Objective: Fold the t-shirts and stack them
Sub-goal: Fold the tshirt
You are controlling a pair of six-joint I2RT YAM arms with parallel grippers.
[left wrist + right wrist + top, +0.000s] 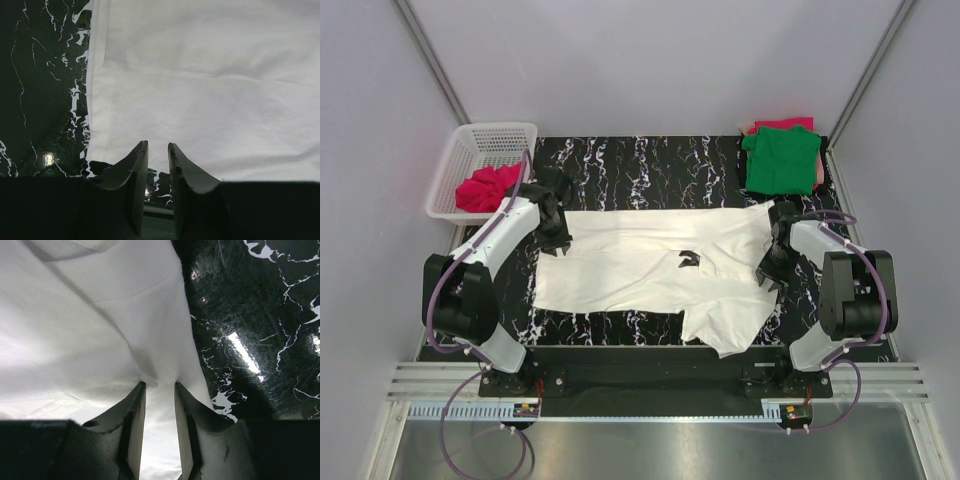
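A white t-shirt (640,265) lies spread flat across the middle of the black marbled table (650,160). My left gripper (560,228) is at the shirt's left edge. In the left wrist view it (157,145) stands narrowly open, with the shirt's edge and some table showing between the fingers and the white t-shirt (210,90) just beyond the tips. My right gripper (772,268) is at the shirt's right edge. In the right wrist view it (159,384) is partly open at a puckered fold of the white t-shirt (75,330). A folded green t-shirt (780,160) lies on a pinkish-red one (785,124) at the back right.
A white plastic basket (485,135) at the back left holds a crumpled red garment (488,188). A small dark patch (690,260) shows in the middle of the white shirt. Grey walls close in both sides of the table.
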